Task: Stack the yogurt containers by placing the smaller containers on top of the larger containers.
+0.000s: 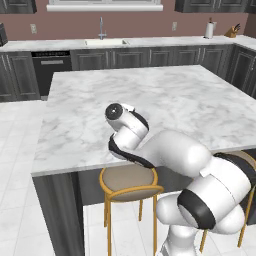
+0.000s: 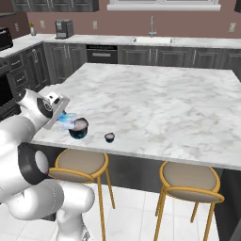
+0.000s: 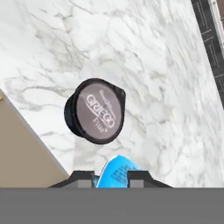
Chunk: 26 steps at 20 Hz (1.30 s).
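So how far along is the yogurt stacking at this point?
Nothing is stacked yet. The gripper is shut on the light-blue cup and carries it just beside the wide dark cup, not yet set on its lid. The tiny dark cup sits alone on the island counter, left for later.

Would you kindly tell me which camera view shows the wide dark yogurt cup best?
The hand view: the wide dark yogurt cup sits mid-frame, its pale lid printed "GRIEGO" facing the camera. In the right base view it is small, near the counter edge beside the hand. In the left base view the arm stands before that spot.
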Tool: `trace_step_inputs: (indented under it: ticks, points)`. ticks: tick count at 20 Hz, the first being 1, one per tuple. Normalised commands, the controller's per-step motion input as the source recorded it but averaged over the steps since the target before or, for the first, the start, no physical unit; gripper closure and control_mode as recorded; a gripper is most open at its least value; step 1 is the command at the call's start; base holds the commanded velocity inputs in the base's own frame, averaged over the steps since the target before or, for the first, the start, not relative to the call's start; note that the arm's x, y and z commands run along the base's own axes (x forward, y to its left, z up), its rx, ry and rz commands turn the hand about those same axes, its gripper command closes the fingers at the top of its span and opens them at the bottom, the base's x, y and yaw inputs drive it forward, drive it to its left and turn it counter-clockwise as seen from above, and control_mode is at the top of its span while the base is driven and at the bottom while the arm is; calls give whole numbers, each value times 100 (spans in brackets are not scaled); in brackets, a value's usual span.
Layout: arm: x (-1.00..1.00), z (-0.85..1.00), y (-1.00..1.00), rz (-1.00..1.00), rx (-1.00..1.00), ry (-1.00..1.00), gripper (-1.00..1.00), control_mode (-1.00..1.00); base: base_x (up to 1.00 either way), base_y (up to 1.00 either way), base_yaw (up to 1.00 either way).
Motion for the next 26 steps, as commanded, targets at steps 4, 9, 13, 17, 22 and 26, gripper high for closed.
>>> trace_step_inputs:
  ticks: [4,9,13,17,22,26]
  points:
    - [27,-12,5,0,0,1,100,-100,0,0,0]
    - [26,-12,8,0,0,1,100,-100,0,0,0]
    - [24,-13,10,0,0,1,100,-100,0,0,0]
    - [21,-15,7,0,0,1,100,-100,0,0,0]
    - [20,-17,2,0,0,0,100,-100,0,0,0]
    - [20,-16,0,0,0,0,100,-100,0,0,0]
